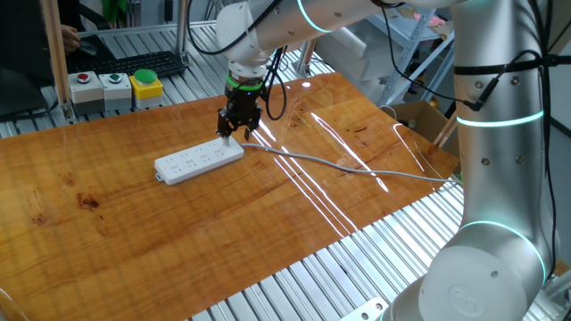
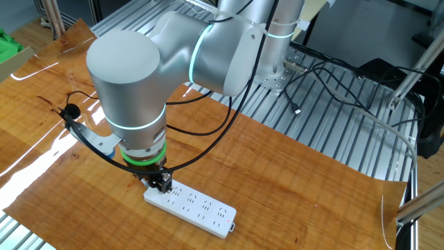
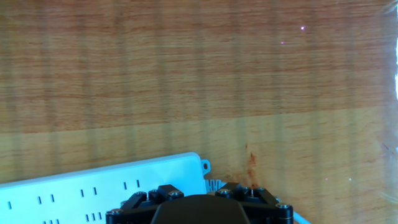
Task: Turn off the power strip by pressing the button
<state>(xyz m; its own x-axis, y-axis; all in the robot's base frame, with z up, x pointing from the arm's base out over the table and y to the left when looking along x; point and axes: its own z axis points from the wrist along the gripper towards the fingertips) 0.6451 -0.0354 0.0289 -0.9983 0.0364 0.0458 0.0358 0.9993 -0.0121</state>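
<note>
I hold the end effector (image 1: 237, 130) over the power strip's (image 1: 198, 160) cable end — pressing stage; finger state I cannot tell — next, push straight down on the button.

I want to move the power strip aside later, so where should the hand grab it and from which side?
Grip the power strip across its narrow width, near the middle of its length, coming straight down from above. It lies flat on the table, long and slim, so only its two long side edges offer parallel faces. Stay off the cable end, where the hand now is.
</note>
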